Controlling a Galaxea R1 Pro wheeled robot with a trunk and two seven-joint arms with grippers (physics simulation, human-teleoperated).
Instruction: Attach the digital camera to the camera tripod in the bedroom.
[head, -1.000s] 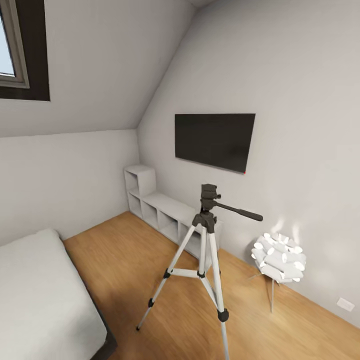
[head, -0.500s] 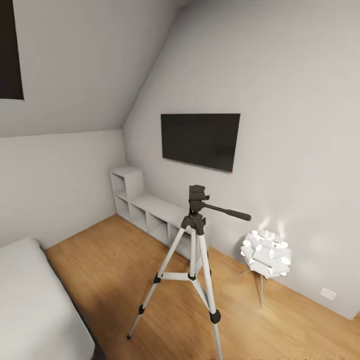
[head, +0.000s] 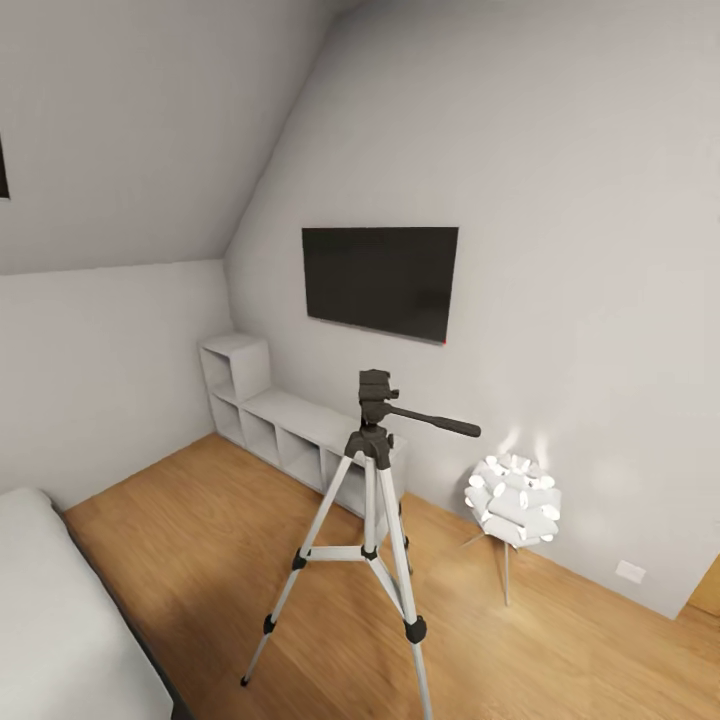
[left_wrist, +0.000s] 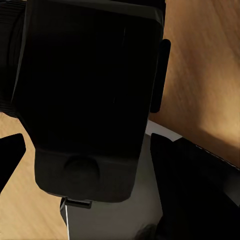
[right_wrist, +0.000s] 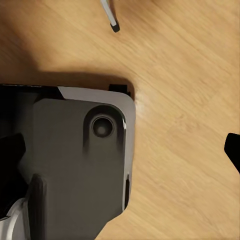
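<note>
Camera tripod (head: 368, 520) upright on the wood floor (head: 200, 520), pan handle toward the ball lamp (head: 512, 500), before low white shelves (head: 280, 425) and wall screen (head: 380, 280). Left gripper (left_wrist: 82, 145) clamps the digital camera (left_wrist: 85, 90); right gripper's (right_wrist: 125, 150) state cannot be told.

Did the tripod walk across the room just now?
No. The camera tripod keeps the same spot beside the white shelf and the lamp; everything slid left together, so the robot's head view turned.
</note>
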